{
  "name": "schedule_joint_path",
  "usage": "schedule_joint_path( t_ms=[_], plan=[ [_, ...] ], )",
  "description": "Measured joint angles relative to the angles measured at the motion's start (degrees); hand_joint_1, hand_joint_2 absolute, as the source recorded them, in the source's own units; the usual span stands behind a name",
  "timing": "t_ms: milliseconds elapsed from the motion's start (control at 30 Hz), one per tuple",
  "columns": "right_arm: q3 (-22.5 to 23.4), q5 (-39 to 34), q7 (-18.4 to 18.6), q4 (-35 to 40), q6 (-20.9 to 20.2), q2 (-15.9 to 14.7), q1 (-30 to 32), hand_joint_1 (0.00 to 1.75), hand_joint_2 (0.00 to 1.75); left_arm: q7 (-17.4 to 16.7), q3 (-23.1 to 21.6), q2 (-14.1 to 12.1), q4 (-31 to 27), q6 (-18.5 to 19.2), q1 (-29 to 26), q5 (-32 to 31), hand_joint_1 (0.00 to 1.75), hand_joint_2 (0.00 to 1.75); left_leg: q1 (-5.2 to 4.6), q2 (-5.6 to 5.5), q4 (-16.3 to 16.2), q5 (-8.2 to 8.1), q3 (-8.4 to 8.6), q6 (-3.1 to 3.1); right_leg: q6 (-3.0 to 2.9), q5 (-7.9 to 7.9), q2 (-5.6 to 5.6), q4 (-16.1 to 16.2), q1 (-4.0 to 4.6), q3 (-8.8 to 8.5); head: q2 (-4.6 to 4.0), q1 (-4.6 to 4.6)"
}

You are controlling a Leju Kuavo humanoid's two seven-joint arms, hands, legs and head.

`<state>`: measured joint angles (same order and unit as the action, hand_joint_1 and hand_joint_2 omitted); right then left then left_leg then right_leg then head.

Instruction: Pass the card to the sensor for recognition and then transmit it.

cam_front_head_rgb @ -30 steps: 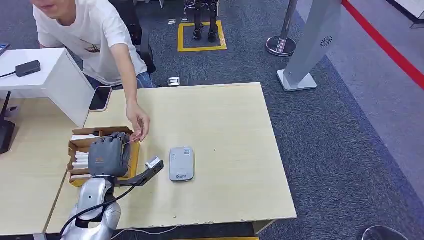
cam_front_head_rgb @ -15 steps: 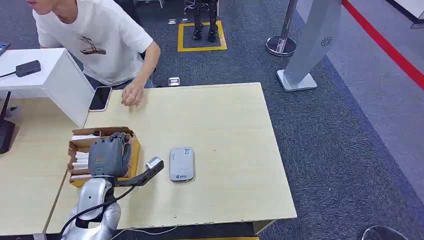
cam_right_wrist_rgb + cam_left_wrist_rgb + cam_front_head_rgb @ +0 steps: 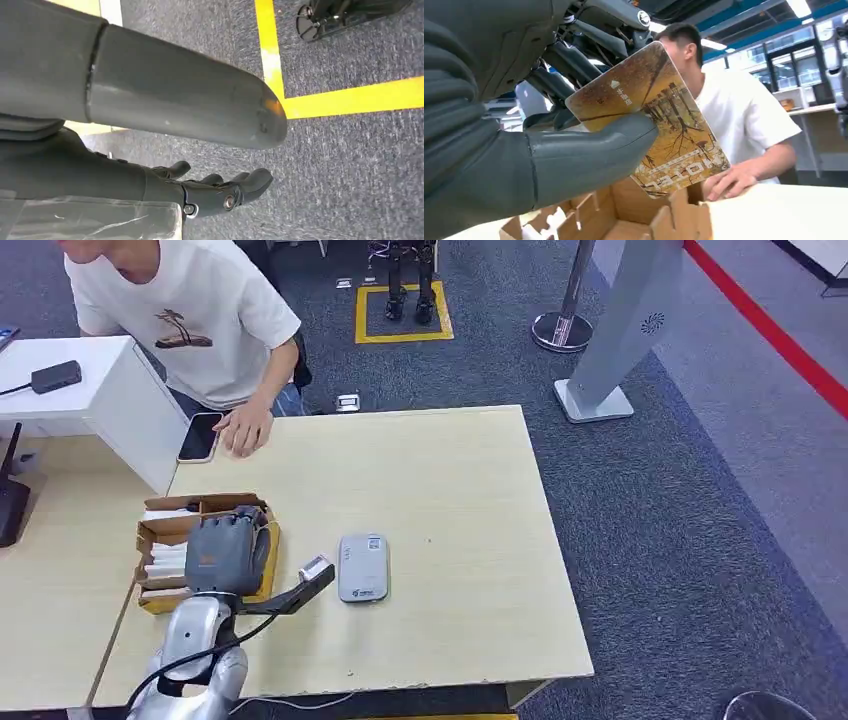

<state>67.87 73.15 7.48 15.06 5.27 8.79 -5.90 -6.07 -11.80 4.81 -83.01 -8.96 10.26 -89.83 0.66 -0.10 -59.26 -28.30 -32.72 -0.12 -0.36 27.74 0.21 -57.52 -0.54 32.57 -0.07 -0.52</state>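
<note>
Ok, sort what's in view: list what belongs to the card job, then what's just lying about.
Part of the job:
- card, pinched by the left hand
- cardboard box under that hand
- grey sensor on the table

Just lying about:
- phone by the person's hand
- white box
- stanchion base
- right hand, hanging over the carpet

Silver left arm (image 3: 195, 640) with a black cable, dark grey ribbed left hand (image 3: 228, 552) bearing an orange mark.
</note>
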Motion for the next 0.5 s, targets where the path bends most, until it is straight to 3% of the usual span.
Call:
schedule_joint_path(
  t_ms=[233,500],
  plan=[
    [-0.85,1.12,-0.72,0.00,-0.59,0.00,-0.01,0.00,0.00,0.11,-3.52,0.37,4.94,-1.68,3.74,0.00,1.75,1.75,0.00,0.00,-0.01,0.01,0.01,0.01,0.00,-0.02,0.01,0.00,0.00,0.00,0.00,0.00],
    [-1.51,2.08,-0.72,0.00,-1.03,0.00,-0.05,0.00,0.00,1.92,-12.11,1.73,13.59,-4.50,8.21,0.00,1.75,1.75,-0.02,-0.01,-0.02,0.01,-0.01,0.02,0.01,-0.02,0.01,0.00,-0.02,-0.01,0.00,0.00]
  ],
)
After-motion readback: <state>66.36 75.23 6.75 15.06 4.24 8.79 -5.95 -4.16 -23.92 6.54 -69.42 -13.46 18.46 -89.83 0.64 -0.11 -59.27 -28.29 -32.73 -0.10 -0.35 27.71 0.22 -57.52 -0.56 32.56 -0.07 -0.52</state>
